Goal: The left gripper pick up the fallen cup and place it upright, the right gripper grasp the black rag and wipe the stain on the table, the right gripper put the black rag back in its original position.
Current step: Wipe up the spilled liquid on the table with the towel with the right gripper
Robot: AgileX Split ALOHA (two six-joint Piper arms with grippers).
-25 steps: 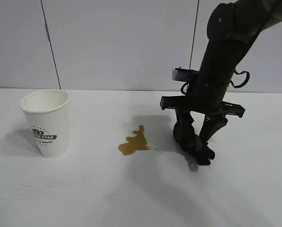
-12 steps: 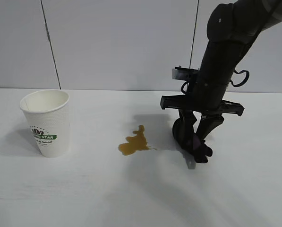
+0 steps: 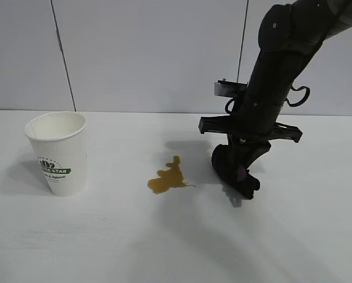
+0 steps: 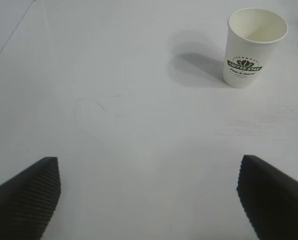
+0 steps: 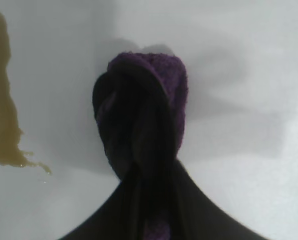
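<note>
- The cup (image 3: 58, 152) stands upright at the left of the desk (image 3: 105, 236), mouth up; white dimpled paper with a green banner logo, empty as far as the left wrist view shows.
- The stain (image 3: 167, 179) is an irregular amber-brown puddle with a thin tongue reaching away from the camera, near mid-desk, well apart from the cup.
- The black rag (image 3: 232, 171), dark with a purplish cast, is bunched into a knot-like wad just right of the stain, low at the desk.
- The right tool (image 3: 242, 184) points steeply down, its fingers clamped together on the rag; the wad hides most of them.
- The left tool (image 4: 149, 200) hangs over bare desk, spread wide and holding nothing; only its two ribbed fingertips (image 4: 26, 192) show, cut off by the frame edge.
</note>
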